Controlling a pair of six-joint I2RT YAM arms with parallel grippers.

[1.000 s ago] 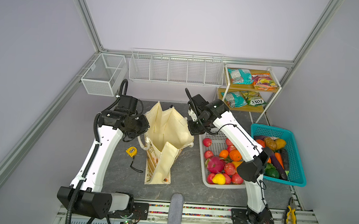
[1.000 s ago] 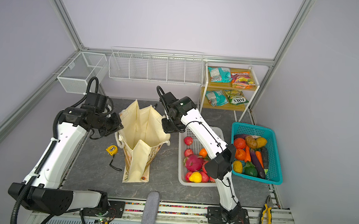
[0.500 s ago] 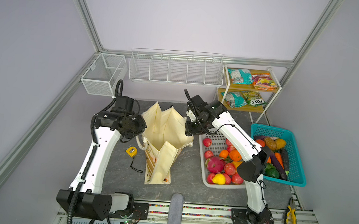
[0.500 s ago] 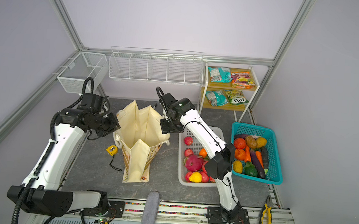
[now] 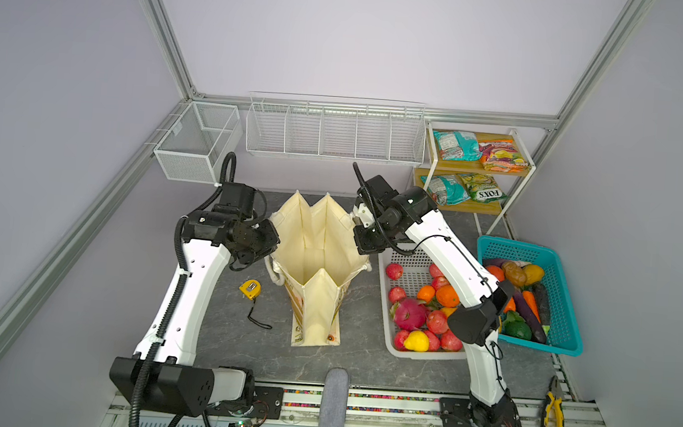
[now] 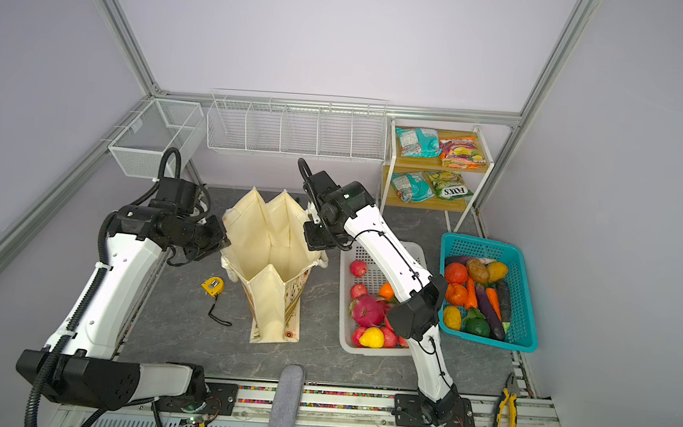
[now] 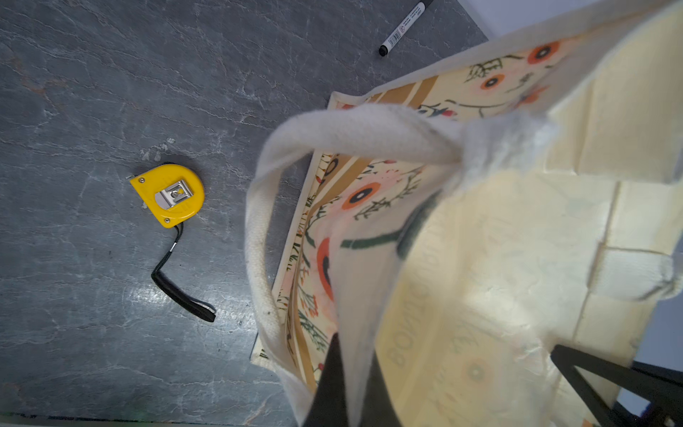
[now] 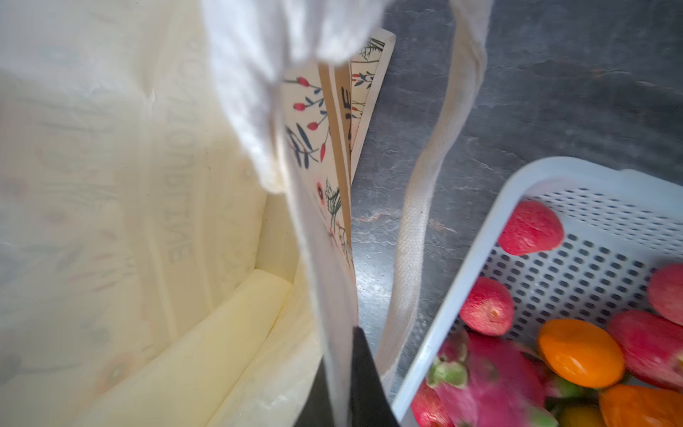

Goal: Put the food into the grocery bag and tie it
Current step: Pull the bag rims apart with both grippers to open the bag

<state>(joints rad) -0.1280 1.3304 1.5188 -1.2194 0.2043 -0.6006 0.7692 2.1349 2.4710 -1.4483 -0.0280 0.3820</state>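
The grocery bag (image 5: 321, 259) (image 6: 274, 255) stands upright mid-table with its mouth spread wide; no food shows inside it. My left gripper (image 5: 270, 242) (image 7: 347, 384) is shut on the bag's left rim, beside a white rope handle (image 7: 258, 236). My right gripper (image 5: 364, 243) (image 8: 342, 380) is shut on the right rim, next to the other handle (image 8: 417, 222). The food lies outside the bag: fruit (image 5: 423, 312) in the white basket (image 5: 384, 309), vegetables (image 5: 521, 295) in the teal basket (image 5: 566, 299), and snack packets (image 5: 478, 150) on the shelf.
A yellow tape measure (image 5: 249, 290) (image 7: 168, 194) lies left of the bag. A marker (image 7: 404, 24) lies behind it. Wire baskets (image 5: 333, 132) hang on the back wall. Pliers (image 5: 553, 410) and a grey pad (image 5: 333, 401) sit at the front rail.
The left arm has drawn slightly left with the rim. The right gripper has shifted a little along the right rim. The bag's mouth stays spread.
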